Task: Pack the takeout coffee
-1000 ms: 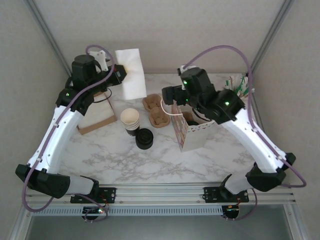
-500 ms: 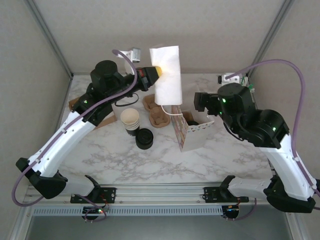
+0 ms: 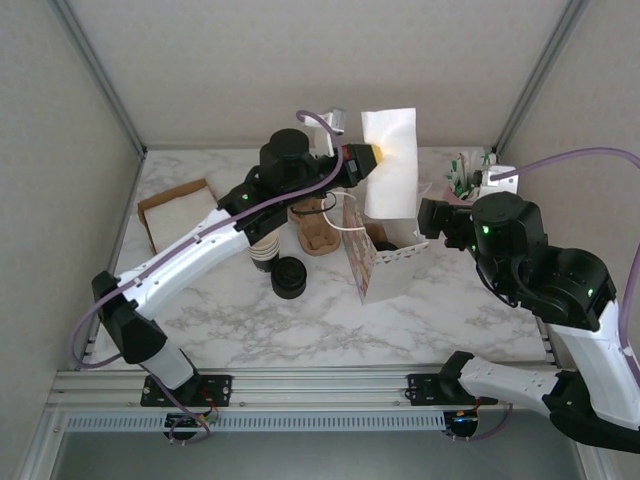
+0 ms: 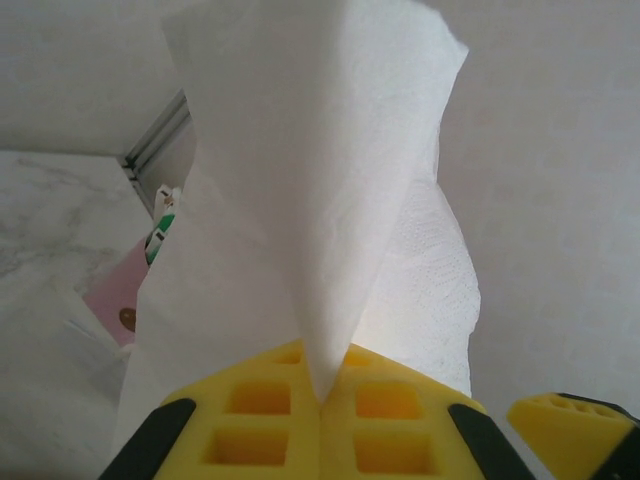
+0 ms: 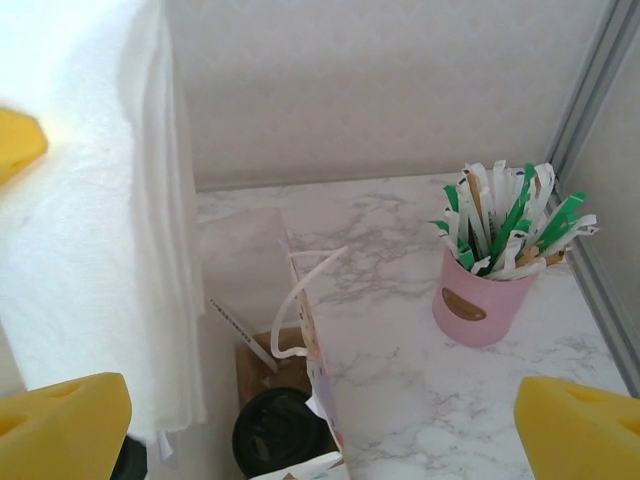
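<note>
Napkin (image 3: 390, 165) now above black-lidded coffee (image 5: 281, 430)

Takeout coffee (image 5: 275, 430) mostly hidden inside bag (image 5: 321, 400)

A white napkin (image 3: 390, 175) hangs above the paper bag (image 3: 398, 276) (pink pot of sticks (image 5: 487, 290) nearby).

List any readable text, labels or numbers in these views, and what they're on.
No text is legible.
Pink cup: gold oval label, too blurred to read.
Paper bag: printed pattern on its side, too small to read.
Green and white packets: no readable print.
Napkin: blank.
</note>
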Robot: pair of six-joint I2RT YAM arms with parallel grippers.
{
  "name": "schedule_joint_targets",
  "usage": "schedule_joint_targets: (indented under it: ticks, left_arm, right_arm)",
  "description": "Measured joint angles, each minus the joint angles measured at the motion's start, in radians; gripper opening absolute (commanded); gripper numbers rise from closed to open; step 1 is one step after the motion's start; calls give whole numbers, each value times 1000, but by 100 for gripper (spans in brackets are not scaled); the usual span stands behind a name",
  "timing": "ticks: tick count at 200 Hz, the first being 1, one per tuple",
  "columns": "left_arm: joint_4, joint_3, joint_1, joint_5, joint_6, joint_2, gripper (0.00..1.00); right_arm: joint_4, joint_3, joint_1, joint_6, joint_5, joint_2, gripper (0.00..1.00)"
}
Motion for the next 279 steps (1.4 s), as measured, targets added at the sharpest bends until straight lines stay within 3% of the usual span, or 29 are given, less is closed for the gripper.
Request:
schedule_joint_targets:
  ticks: [153, 279]
  left_arm:
    - [33, -112, 1, -46, -35, 58, 0]
    - [-89, -116, -53, -218, -2, 66, 0]
  right_arm:
    - [-3, -26, -25, 7, -11, 79, 99]
    - [-3, -44, -99, 8, -79, 103, 99]
